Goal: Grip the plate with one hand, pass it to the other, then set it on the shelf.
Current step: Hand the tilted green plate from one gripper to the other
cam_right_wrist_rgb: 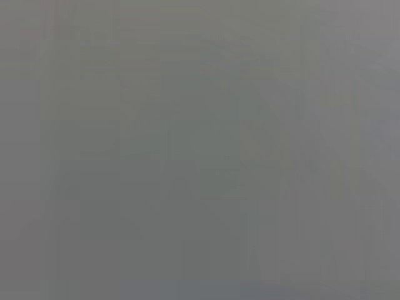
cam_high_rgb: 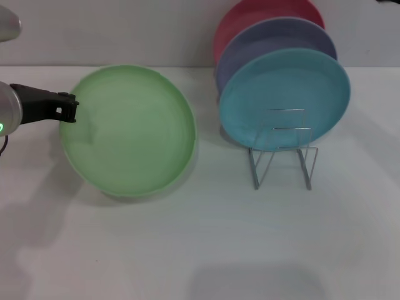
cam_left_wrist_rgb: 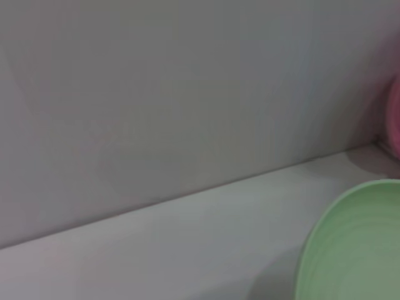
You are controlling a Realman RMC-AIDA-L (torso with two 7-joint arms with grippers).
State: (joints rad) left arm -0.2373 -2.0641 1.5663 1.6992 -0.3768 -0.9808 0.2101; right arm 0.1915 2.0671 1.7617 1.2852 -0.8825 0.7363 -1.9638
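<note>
The light-green plate [cam_high_rgb: 128,131] is tilted up off the white table, its face toward me, with its shadow beneath it. My left gripper [cam_high_rgb: 67,107], black on a silver arm with a green ring, is shut on the plate's left rim. Part of the plate's rim also shows in the left wrist view [cam_left_wrist_rgb: 356,250]. The silver wire rack [cam_high_rgb: 282,153] stands to the right of the plate, about a hand's width away. My right gripper is out of view; the right wrist view shows only plain grey.
A turquoise plate [cam_high_rgb: 284,99], a lavender plate [cam_high_rgb: 275,47] and a pink plate [cam_high_rgb: 250,19] lean one behind another on the rack. The pink plate's edge shows in the left wrist view [cam_left_wrist_rgb: 395,119]. A grey wall runs along the table's back.
</note>
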